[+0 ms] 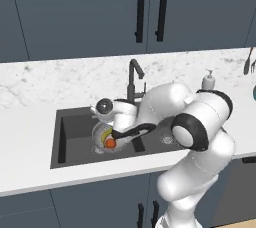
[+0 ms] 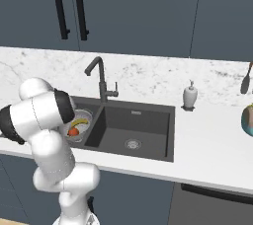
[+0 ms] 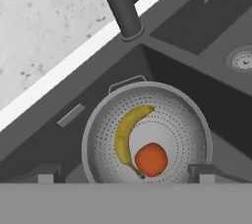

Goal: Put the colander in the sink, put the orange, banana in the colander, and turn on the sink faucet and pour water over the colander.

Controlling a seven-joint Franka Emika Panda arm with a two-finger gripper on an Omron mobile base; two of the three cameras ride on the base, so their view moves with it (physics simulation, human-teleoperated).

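The silver perforated colander [image 3: 189, 120] sits in the left basin of the dark double sink [image 1: 75, 129]. Inside it lie the yellow banana [image 3: 125, 134] and, touching the banana's lower end, the orange [image 3: 151, 159]. My gripper [image 3: 124, 175] hangs high above the colander's near rim. It is open, and its two fingertips [image 3: 47, 175] stand wide apart with nothing between them. The dark sink faucet [image 3: 123, 12] rises from the counter behind the divider. No water shows at its spout [image 1: 141, 72]. From the right base view, the colander [image 2: 81, 120] shows partly behind my arm.
A white soap dispenser [image 2: 189, 95] stands on the marble counter right of the sink. The right basin [image 2: 133, 132] holds just its steel drain. A dark utensil [image 2: 245, 83] and a teal object [image 2: 248, 119] sit at the far right. Dark cabinets [image 1: 150, 9] hang above.
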